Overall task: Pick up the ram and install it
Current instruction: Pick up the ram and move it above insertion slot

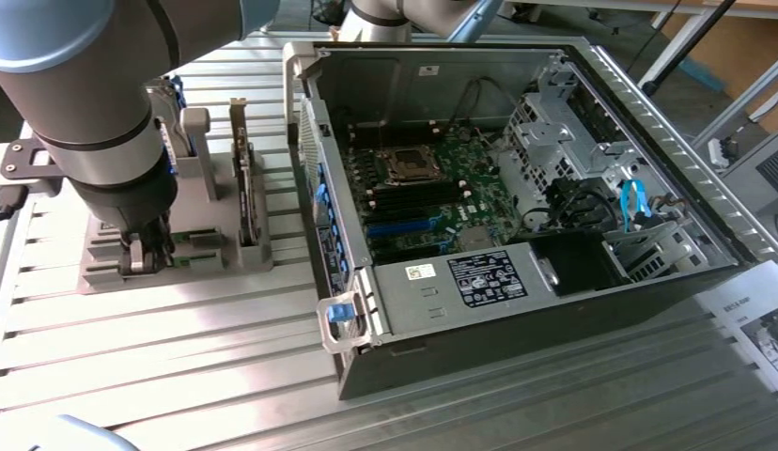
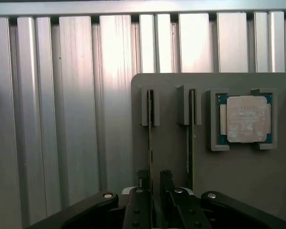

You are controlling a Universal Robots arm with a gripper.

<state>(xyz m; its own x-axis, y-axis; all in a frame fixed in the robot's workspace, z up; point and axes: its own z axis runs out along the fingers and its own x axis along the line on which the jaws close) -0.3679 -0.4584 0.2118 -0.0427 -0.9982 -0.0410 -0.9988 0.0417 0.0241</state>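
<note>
Over a grey slotted holder (image 2: 238, 176), black hand (image 2: 154, 181) straddles thin ram (image 2: 151, 133).

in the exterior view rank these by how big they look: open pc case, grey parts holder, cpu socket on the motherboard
1. open pc case
2. grey parts holder, clearly smaller
3. cpu socket, smallest by far

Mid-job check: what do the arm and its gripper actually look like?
The arm is a thick silver-grey cylinder with a pale blue joint cap and a black wrist band. The gripper is black, with jointed linkage bars, silver rivets and two slim fingers.
</note>
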